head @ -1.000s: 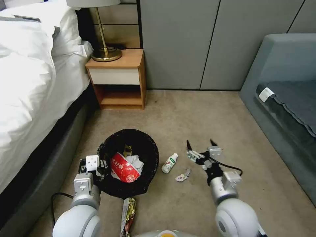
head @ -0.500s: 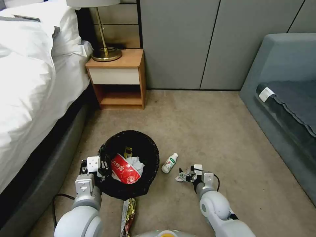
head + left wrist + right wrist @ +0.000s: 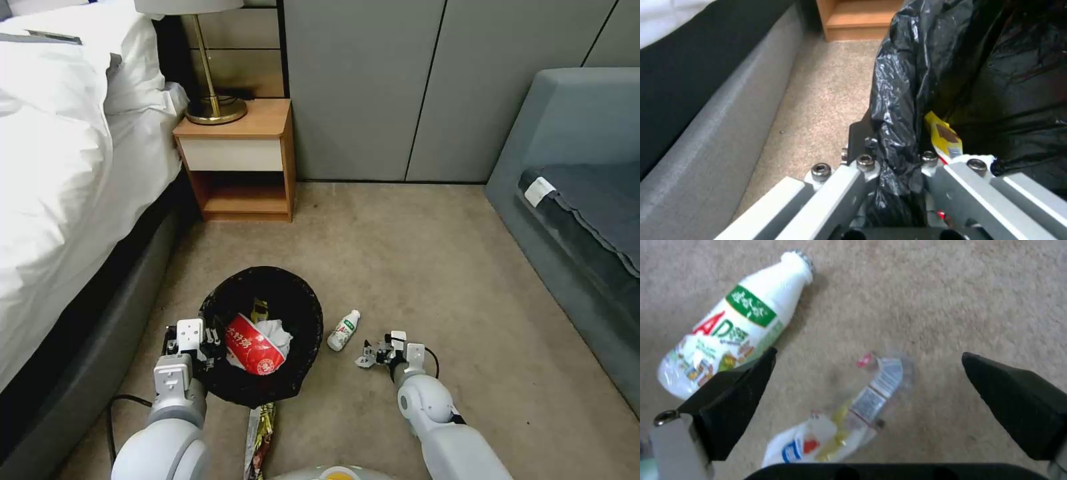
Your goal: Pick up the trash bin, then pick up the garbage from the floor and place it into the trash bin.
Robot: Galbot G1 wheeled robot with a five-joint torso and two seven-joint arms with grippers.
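Observation:
The trash bin [image 3: 303, 313], lined with a black bag [image 3: 898, 100], is held up off the carpet at my front left. My left gripper [image 3: 203, 340] [image 3: 893, 160] is shut on its near-left rim. Inside lie a red-white paper bowl [image 3: 250, 347], a white tissue [image 3: 277, 330] and a yellow wrapper [image 3: 942, 135]. My right gripper [image 3: 373, 353] [image 3: 868, 355] is down at the floor, open, its black fingers straddling a small crumpled wrapper [image 3: 363, 362] [image 3: 862, 413]. A white bottle with a green label [image 3: 343, 330] [image 3: 729, 336] lies between the bin and that wrapper. A gold wrapper [image 3: 260, 430] lies just in front of the bin.
A bed [image 3: 60, 187] runs along the left, close to the bin. A wooden nightstand [image 3: 240, 157] with a brass lamp [image 3: 213, 100] stands at the back left. A grey sofa [image 3: 580, 200] fills the right side. Bare carpet [image 3: 413, 253] lies between them.
My right arm has dropped from hovering above the carpet down to the floor and moved left onto the small wrapper. The left gripper keeps its hold on the bin.

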